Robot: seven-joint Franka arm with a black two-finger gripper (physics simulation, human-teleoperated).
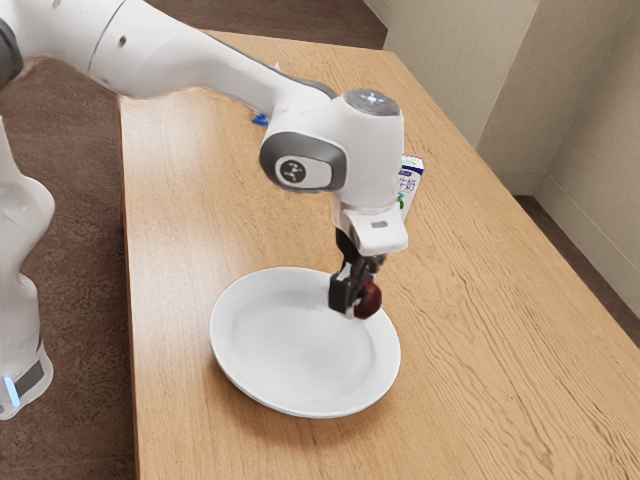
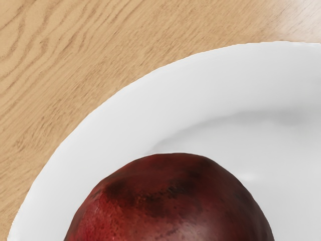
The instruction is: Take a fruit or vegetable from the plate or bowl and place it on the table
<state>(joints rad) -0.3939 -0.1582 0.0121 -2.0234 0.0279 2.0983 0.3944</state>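
Observation:
At the plate's far rim, on the exterior view's right side, my gripper (image 1: 356, 298) points down, shut on a round dark red fruit or vegetable (image 1: 369, 300). One black finger covers part of it. The wide white plate (image 1: 300, 350) lies on the wooden table, its middle bare. In the wrist view the red fruit or vegetable (image 2: 173, 201) looms large at the lower edge, with the white plate (image 2: 115, 125) behind it. Whether its underside touches the plate is hidden.
A white carton (image 1: 409, 180) with printed lettering stands on the table behind the hand. A small blue object (image 1: 260, 119) lies farther back, near the forearm. Bare wooden table (image 1: 500, 370) extends beyond the plate toward the exterior view's right.

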